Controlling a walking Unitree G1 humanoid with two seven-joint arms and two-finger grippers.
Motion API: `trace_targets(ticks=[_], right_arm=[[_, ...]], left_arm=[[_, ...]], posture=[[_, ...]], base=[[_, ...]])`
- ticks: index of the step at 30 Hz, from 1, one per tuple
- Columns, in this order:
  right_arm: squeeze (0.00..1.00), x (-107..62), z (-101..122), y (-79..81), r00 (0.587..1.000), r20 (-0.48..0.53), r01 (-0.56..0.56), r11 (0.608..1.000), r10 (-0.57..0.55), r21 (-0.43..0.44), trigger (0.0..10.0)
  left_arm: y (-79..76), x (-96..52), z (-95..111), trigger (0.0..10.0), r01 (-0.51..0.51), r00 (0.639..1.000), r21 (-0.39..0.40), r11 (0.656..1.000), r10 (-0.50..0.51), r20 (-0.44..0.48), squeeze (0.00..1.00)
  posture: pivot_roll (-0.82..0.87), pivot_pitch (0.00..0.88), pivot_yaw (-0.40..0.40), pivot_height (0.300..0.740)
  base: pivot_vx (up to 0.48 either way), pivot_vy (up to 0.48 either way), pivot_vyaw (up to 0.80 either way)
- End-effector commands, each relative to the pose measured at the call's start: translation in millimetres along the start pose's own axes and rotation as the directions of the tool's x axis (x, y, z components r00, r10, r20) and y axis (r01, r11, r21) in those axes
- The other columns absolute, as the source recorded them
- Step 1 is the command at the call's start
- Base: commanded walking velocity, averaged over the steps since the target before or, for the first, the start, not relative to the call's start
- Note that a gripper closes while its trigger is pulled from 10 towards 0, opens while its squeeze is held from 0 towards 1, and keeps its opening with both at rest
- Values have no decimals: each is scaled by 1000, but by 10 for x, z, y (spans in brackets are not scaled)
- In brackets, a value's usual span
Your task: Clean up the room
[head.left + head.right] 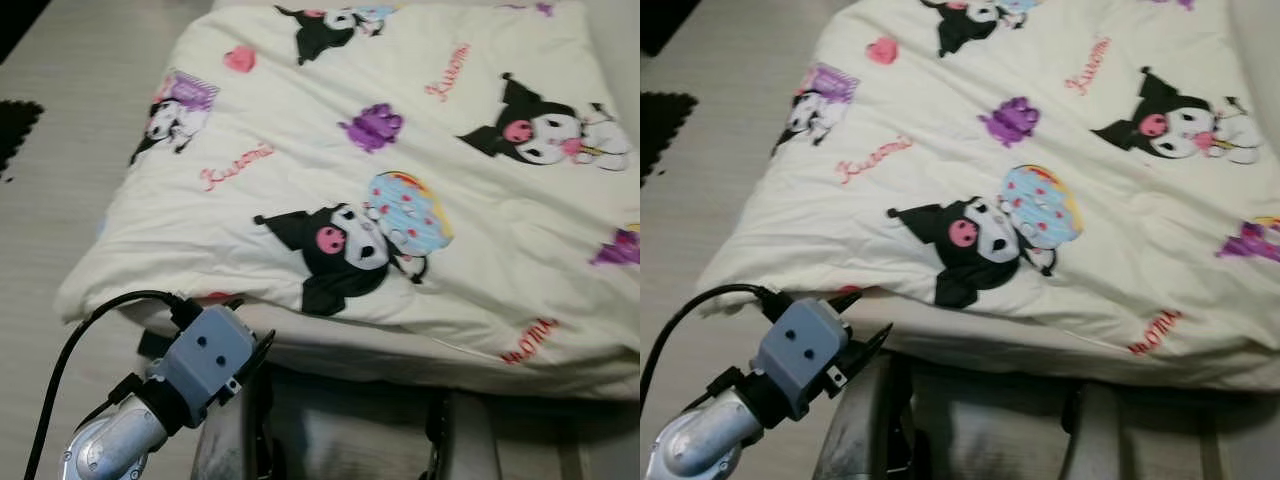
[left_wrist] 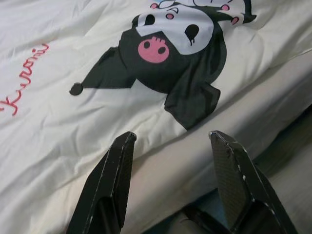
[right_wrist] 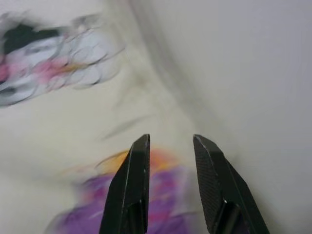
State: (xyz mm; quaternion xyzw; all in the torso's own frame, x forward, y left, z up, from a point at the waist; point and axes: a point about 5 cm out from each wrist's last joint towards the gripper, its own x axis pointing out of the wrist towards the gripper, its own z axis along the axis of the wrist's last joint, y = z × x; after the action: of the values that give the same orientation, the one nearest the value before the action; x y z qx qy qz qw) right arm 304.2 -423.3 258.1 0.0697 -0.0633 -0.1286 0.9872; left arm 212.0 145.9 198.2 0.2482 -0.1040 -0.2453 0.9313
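Nearest the camera, the left gripper reaches forward from its silver arm at the foot of the bed, its black fingers spread wide with nothing between them; a black cable loops back from the wrist. The tips sit just short of the near hem of the comforter, level with the pale mattress edge beneath it — a placing that looks chosen to take hold of that hem, probably to pull the cover straight as part of tidying the room.

The comforter itself, cream with black-and-white cartoon characters, purple shapes and pink script, lies spread over the bed and overhangs its near edge; its near left corner droops toward the pale floor, and a few soft creases run across the middle. Farther off on the left, a dark mat lies on the floor.

The left wrist view gives what the head views cannot: the hem and the mattress line lying right between the open fingers, with one printed character just beyond. The right wrist view, blurred, shows the right gripper with its fingers apart over a purple and orange print on the comforter, beside a plain pale surface; nothing is pinched.
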Motion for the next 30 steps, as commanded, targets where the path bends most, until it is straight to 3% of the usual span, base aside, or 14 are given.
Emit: trace_targets(ticks=[1,6,8,11,12,13,14,18,23,24,25,26,27,30], right_arm=[[0,66,-99,265,972,-53,-229,973,227,-22,10000],[0,113,-206,522,917,-107,-395,914,385,-96,10000],[0,125,-551,1137,759,-247,-651,682,603,-334,10000],[0,88,-693,1380,689,-296,-717,566,661,-406,10000],[251,51,-779,1566,645,-307,-746,490,700,-451,10000],[251,51,-779,1566,645,-307,-746,490,700,-451,10000],[1000,24,-824,1685,607,-311,-773,450,731,-448,10000],[1000,-109,-955,2110,462,-311,-850,315,830,-422,10000],[1000,-176,-1010,2288,402,-307,-876,265,863,-403,10000],[1000,-213,-1033,2376,378,-298,-882,244,876,-404,10000],[1000,-213,-1033,2376,378,-298,-882,244,876,-404,10000],[643,-253,-1048,2468,352,-287,-887,220,891,-405,10000],[0,-324,-1060,2576,298,-280,-900,171,912,-401,10000],[0,-456,-1090,2712,210,-294,-909,76,932,-410,10000]], left_arm=[[14,-19,-65,10000,8,1000,31,999,-7,-25,0],[60,7,-86,10000,-9,1000,71,997,11,-28,0],[256,100,-225,10000,-34,996,259,965,53,-67,0],[336,136,-291,10000,-18,995,329,944,49,-86,8],[393,157,-349,10000,1,994,380,925,42,-105,467],[393,157,-349,10000,1,994,380,925,42,-105,467],[425,167,-394,10000,20,992,401,916,30,-119,1000],[505,186,-582,10000,59,987,426,903,11,-160,1000],[504,197,-663,10000,84,985,435,897,-8,-173,933],[482,214,-703,10000,103,985,439,893,-31,-168,180],[482,214,-703,10000,103,985,439,893,-31,-168,180],[459,225,-732,10000,118,985,432,894,-51,-163,0],[428,233,-758,10000,142,984,437,888,-80,-156,0],[383,229,-799,10000,181,980,453,873,-122,-156,0]], posture=[[236,439,61,522],[232,441,61,522],[213,447,58,522],[211,449,58,522],[211,449,58,522],[211,449,58,522],[209,451,59,522],[184,459,56,522],[176,459,60,522],[171,461,64,522],[171,461,64,522],[169,462,64,522],[163,465,63,522],[162,462,63,522]], base=[[0,0,0],[0,0,0],[0,0,0],[0,0,0],[0,0,0],[0,0,0],[0,0,0],[0,0,0],[0,0,0],[0,0,0],[0,0,0],[0,0,0],[0,0,0],[0,0,0]])
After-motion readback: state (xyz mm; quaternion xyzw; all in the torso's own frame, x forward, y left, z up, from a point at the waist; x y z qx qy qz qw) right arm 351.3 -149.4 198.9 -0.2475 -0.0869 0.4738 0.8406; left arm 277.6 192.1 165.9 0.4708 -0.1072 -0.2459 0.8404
